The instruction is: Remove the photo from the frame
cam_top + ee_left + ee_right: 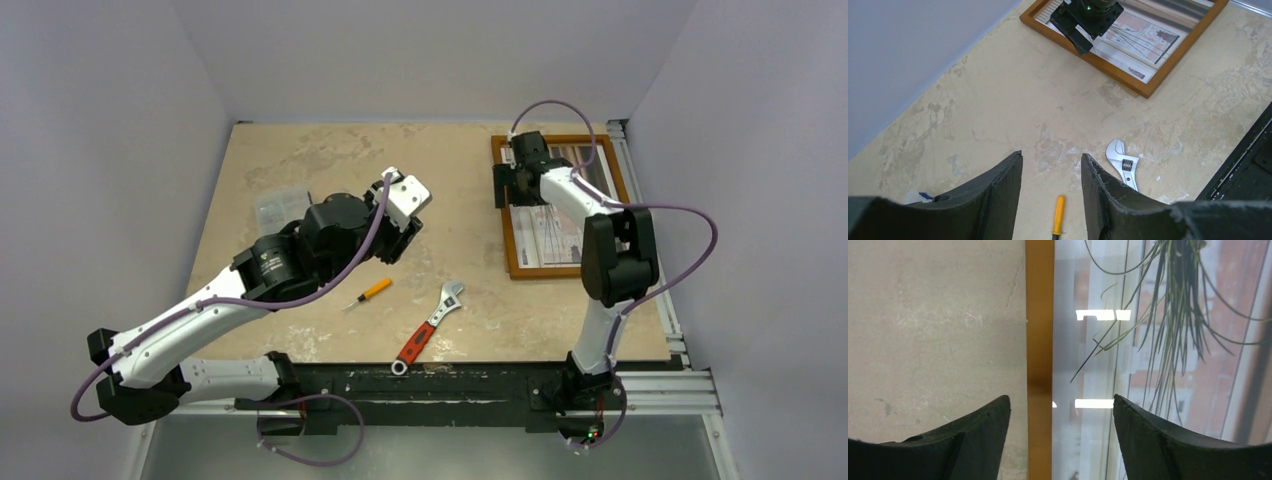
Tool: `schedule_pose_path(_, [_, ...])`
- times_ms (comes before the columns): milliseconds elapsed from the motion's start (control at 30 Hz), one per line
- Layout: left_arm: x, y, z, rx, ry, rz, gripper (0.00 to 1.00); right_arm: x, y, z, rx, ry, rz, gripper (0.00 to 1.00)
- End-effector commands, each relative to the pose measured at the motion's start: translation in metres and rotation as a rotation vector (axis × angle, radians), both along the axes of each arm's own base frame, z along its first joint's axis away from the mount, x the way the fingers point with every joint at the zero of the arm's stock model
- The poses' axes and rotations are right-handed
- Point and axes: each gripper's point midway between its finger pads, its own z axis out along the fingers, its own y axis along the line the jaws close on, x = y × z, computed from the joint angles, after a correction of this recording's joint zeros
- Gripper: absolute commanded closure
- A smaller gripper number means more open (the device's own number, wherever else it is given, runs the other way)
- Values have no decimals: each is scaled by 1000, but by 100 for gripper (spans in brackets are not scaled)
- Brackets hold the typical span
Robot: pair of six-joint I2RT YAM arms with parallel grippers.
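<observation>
**A:** Where is the frame [545, 272] lying relative to the right claw [1062, 402]?

**B:** The frame is lying flat on the table [320, 160], directly beneath that claw. The claw is hanging over the frame's left rail, towards the frame's far end. Its two dark fingers are standing spread wide and gripping nothing. One is sitting over bare table just outside the rail, the other over the photo [550, 240] just inside it (whether the tips are touching anything, I cannot tell).

**A:** And the photo?

**B:** It is sitting inside the frame, face up. It is showing a spindly green plant trailing thin leaves over pale white and pink tones. Its glossy surface is throwing back bright rectangular reflections.

**A:** Is any writing showing?

**B:** A small dark mark near one corner of the print is too small to read.

**A:** Materials and shapes?

**B:** The frame is a large rectangle with a narrow, smooth, orange-brown wooden border. The table is looking like mottled beige stone.

**A:** What about the left claw [1052, 155]?

**B:** It is hovering well to the left of the frame, its fingers parted with nothing between them. A silver adjustable wrench [432, 325] with a red handle is lying near the frame's near left corner. An orange-handled screwdriver [370, 292] is lying farther left of the frame.
</observation>
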Motion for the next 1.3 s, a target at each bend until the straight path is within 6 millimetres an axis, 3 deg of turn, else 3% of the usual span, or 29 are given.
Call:
schedule_pose_path(0, [2, -7, 4, -48, 8, -3, 55, 0, 19, -14, 105, 17, 0, 30])
schedule_pose_path(167, [2, -8, 2, -47, 13, -7, 55, -7, 14, -37, 94, 50, -12, 34])
schedule_pose_path(333, [2, -8, 2, -47, 15, -7, 55, -12, 11, -50, 78, 70, -16, 46])
schedule_pose_path(567, [3, -10, 0, -47, 24, -9, 55, -15, 5, -40, 59, 46, -30, 81])
schedule_pose_path(667, [3, -10, -1, -49, 27, -8, 55, -13, 4, -25, 60, 19, -34, 91])
schedule_pose_path(833, [3, -13, -3, -50, 36, -15, 55, -10, -6, 21, 25, -41, -80, 100])
schedule_pose_path(1067, [2, -12, -1, -55, 36, -20, 55, -14, -19, 75, -61, -126, -161, 100])
schedule_pose_path(1267, [0, -11, 1, -57, 37, -27, 55, -10, -7, 98, -141, -233, -159, 100])
